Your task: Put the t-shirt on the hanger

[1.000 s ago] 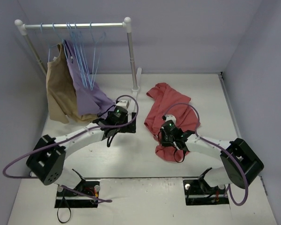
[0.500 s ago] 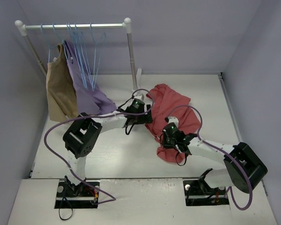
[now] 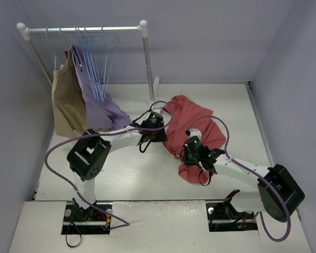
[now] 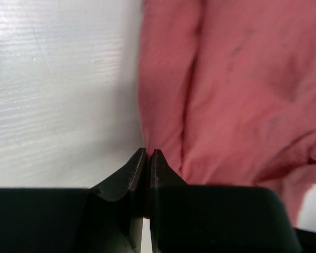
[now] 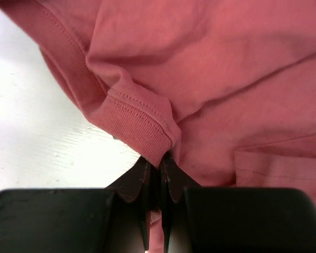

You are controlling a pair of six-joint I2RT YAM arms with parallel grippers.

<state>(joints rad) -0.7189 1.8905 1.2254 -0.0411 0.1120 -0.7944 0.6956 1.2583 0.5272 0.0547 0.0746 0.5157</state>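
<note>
Swung the left gripper over and snapped it shut on the edge of the shirt. Kept the right gripper pinching its ribbed band. Lay on the table, far from the hanger, but looked ready to lift.

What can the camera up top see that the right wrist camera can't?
Only the top camera shows the clothes rail with its blue hangers, the tan garment and the purple garment. Only the right wrist camera shows the stitched ribbed band pinched in the right claw. Both show the red t-shirt lying on the white table.
</note>
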